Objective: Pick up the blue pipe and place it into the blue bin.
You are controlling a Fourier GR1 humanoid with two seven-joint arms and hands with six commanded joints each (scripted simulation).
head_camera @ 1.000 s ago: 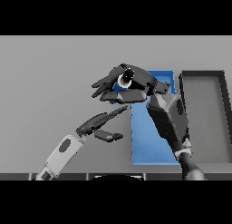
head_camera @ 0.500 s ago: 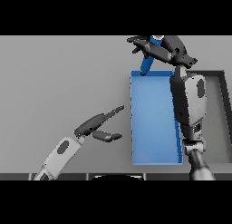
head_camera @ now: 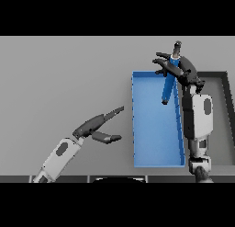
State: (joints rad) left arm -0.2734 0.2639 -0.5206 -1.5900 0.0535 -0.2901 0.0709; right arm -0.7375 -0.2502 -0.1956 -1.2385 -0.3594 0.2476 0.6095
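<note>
Right hand (head_camera: 180,70) had its fingers curled round the blue pipe (head_camera: 168,86), held tilted over the blue bin's (head_camera: 156,150) far right corner; best to lower it before release so it didn't bounce out; left hand (head_camera: 98,125) idle, fingers straight.
</note>
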